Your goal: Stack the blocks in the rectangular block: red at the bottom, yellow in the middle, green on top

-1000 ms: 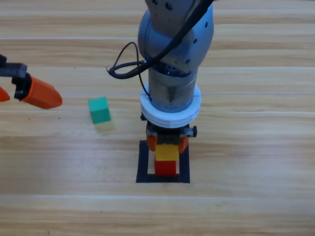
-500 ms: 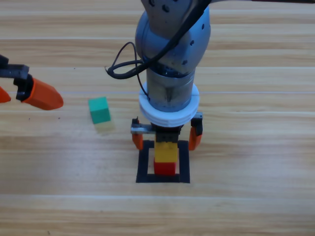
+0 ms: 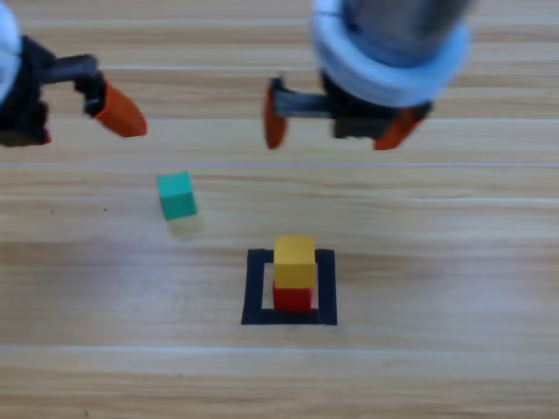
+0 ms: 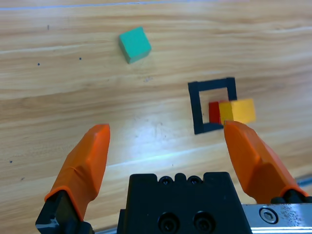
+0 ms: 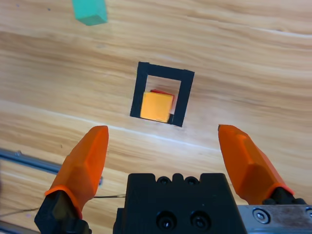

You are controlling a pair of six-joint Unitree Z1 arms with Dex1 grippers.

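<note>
I'd bring my spread left gripper [image 3: 65,96] squarely over the green cube [image 3: 177,195] (seemingly skewed), left of the yellow cube [image 3: 295,260].

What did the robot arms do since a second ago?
The right gripper let go of the yellow cube, opened, and pulled away toward the picture's top. The left gripper came further in, open. Yellow stays on the red cube inside the tape square; the green cube hasn't moved.

Robot lab bench: wooden table [image 3: 454,262] with taped black square [image 3: 289,288].
</note>
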